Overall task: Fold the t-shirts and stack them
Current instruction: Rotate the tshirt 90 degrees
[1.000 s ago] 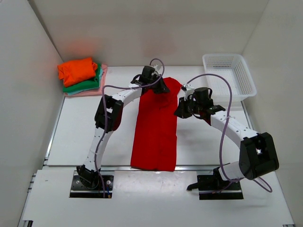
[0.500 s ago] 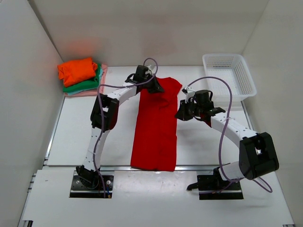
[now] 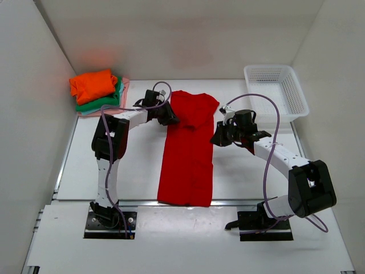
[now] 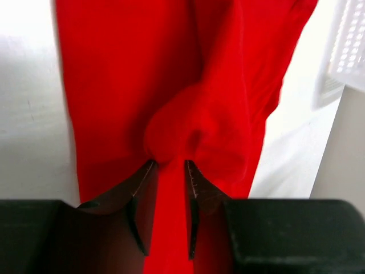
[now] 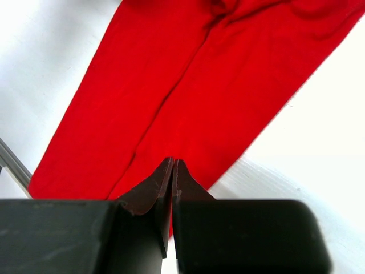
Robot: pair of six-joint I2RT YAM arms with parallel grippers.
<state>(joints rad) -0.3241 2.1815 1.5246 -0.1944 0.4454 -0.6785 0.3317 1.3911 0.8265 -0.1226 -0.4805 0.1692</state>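
On the table [image 3: 137, 171], long red t-shirt [image 3: 188, 154], left pincer [image 4: 169, 164] narrowly parted at its bunched cloth, right pincer [image 5: 173, 161] closed.

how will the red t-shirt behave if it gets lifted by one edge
Probably floppy: the red t-shirt lies flat in a long folded strip, and the left wrist view shows its cloth bunched into a soft hump just ahead of the left gripper. It would likely sag and unfold if lifted at one point. Pushed, it would probably wrinkle rather than slide whole.
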